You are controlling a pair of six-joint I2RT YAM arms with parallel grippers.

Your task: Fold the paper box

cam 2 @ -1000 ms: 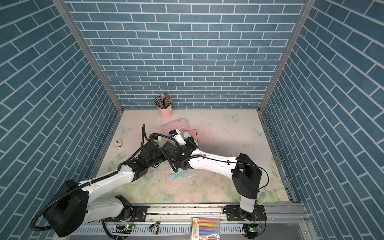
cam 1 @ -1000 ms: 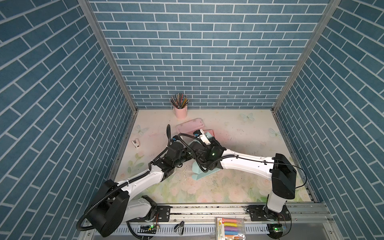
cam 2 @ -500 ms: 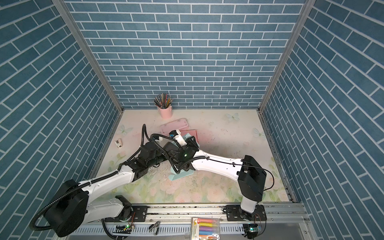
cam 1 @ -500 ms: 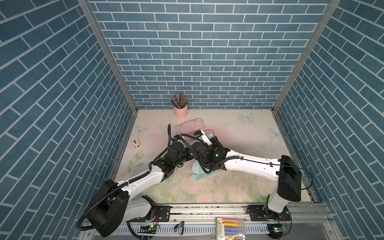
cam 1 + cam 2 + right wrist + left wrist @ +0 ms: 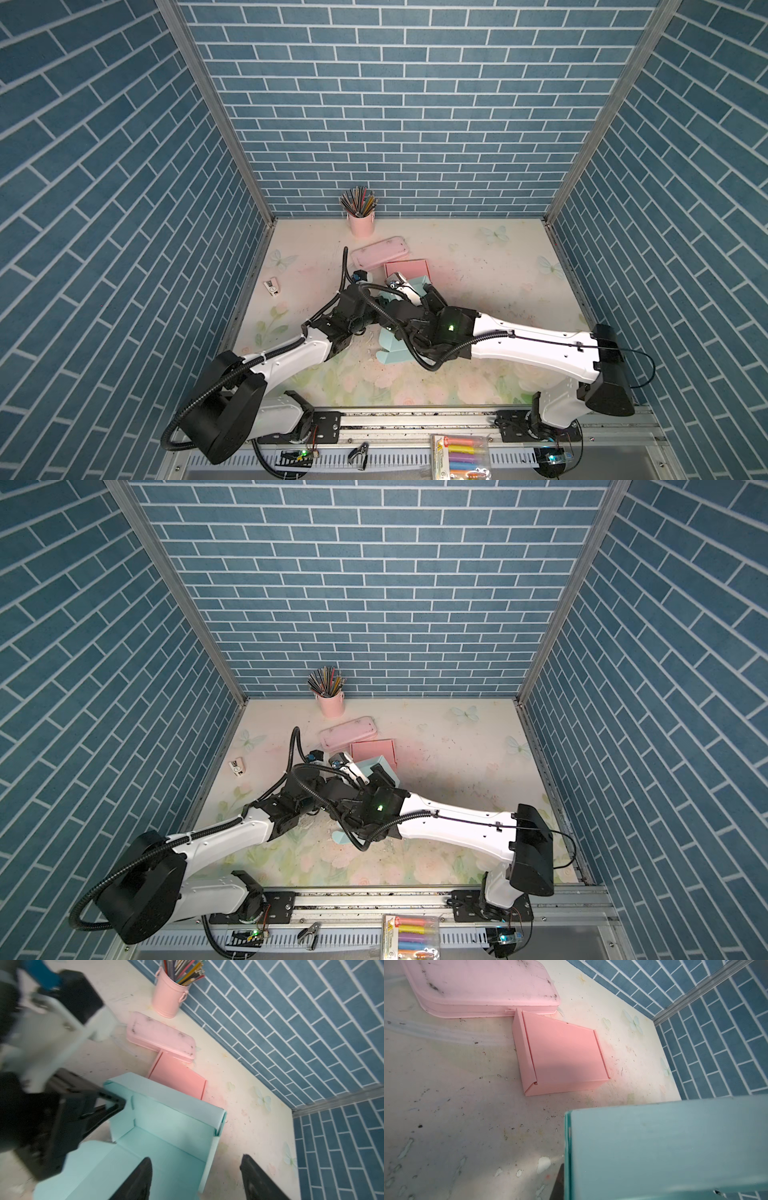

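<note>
The back wall [image 5: 407, 104] has blue bricks with thin white lines. The left wall [image 5: 104, 208] and the right wall [image 5: 685, 208] look the same, but their bricks slant. Grey metal posts [image 5: 216, 112] stand in the two back corners. The bench [image 5: 478, 257] is pale cream, with soft flowers and little butterflies [image 5: 496, 235] on it, and small dark specks. A metal rail [image 5: 415, 428] runs along its front edge. The light is bright.
</note>
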